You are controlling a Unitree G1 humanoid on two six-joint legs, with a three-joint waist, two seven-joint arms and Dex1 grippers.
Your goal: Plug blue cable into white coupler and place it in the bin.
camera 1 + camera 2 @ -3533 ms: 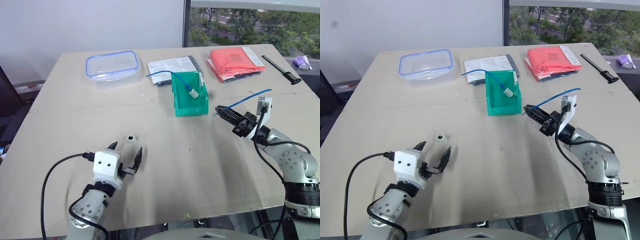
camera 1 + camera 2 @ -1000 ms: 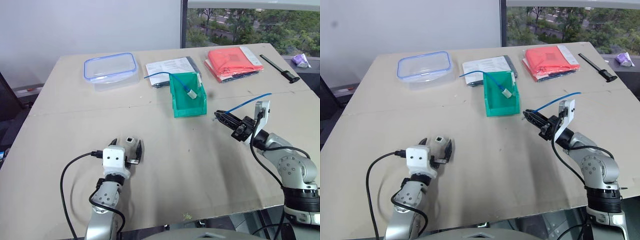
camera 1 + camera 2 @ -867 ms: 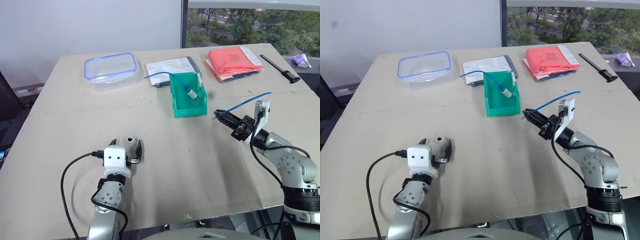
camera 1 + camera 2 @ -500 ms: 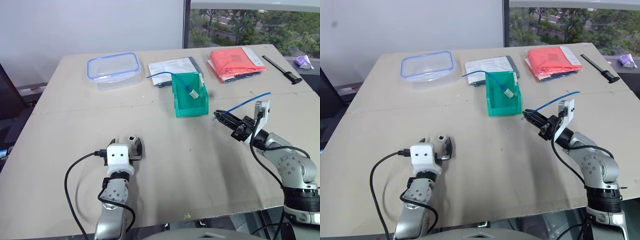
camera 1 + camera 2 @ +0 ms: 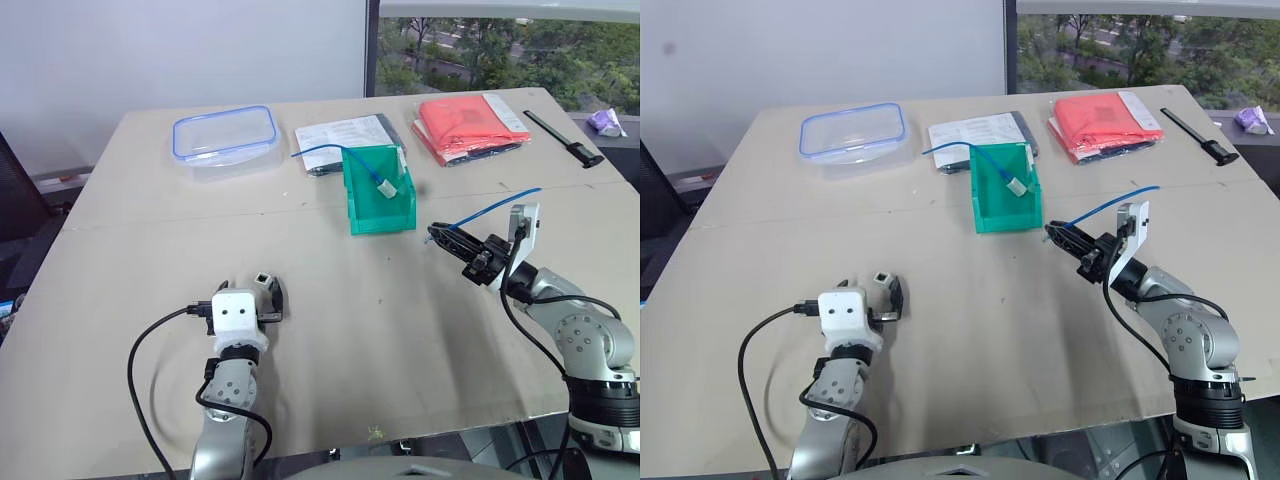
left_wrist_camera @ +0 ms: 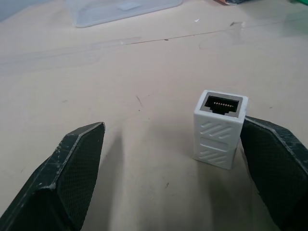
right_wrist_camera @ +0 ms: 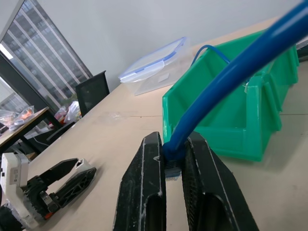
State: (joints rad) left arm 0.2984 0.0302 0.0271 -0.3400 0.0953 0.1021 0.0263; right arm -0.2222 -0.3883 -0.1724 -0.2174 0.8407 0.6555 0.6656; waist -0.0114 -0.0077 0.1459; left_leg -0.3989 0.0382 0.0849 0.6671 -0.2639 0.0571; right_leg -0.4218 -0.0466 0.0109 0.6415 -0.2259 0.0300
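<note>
The left gripper (image 5: 254, 291) lies low at 7 o'clock, fingers (image 6: 72, 168) spread wide, pointing toward 12. The right gripper (image 5: 440, 236), at 3 o'clock, points toward 10, its fingers (image 7: 147, 192) clamped together.

A beige table (image 5: 400, 330) carries everything, with a seam running across its top. Toward its far edge a clear food container (image 5: 226, 137) with a blue rim sits at the left, a sheet of printed paper (image 5: 345, 130) lying on a dark folder rests near the middle, and a flat red packet (image 5: 468, 122) lies at the right. A slim black tool (image 5: 563, 138) lies at the far right edge, with a small purple and white object (image 5: 604, 122) just beyond it, and trees show through the window behind.
</note>
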